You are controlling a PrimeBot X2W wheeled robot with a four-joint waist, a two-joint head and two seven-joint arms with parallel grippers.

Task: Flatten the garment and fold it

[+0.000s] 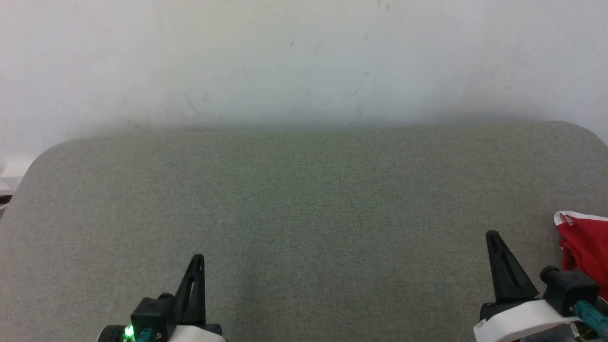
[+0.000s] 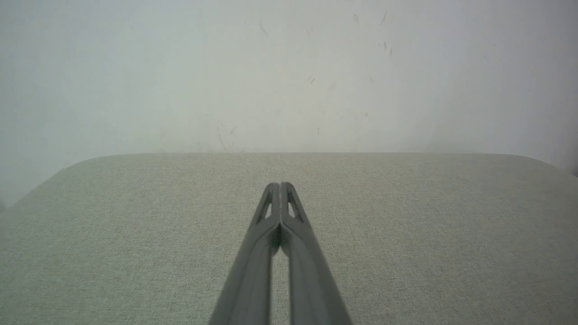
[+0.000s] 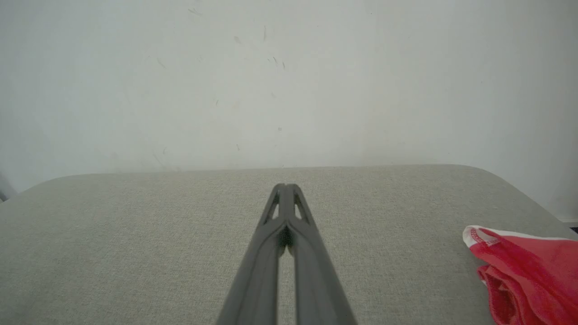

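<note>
The garment (image 1: 586,247), bright red with a white edge, lies bunched at the right edge of the grey fabric table (image 1: 304,199); the right wrist view has the garment (image 3: 528,275) at its lower right. My right gripper (image 1: 494,236) is shut with nothing in it, hovering just left of the garment and apart from it; its fingertips (image 3: 285,186) meet in the right wrist view. Over bare table at the lower left, my left gripper (image 1: 197,259) is shut and empty, its fingertips (image 2: 280,185) pressed together.
A pale scuffed wall (image 1: 304,61) rises right behind the table's far edge. The table has rounded far corners (image 1: 52,149). A small white object (image 1: 7,183) sits off the table's left side.
</note>
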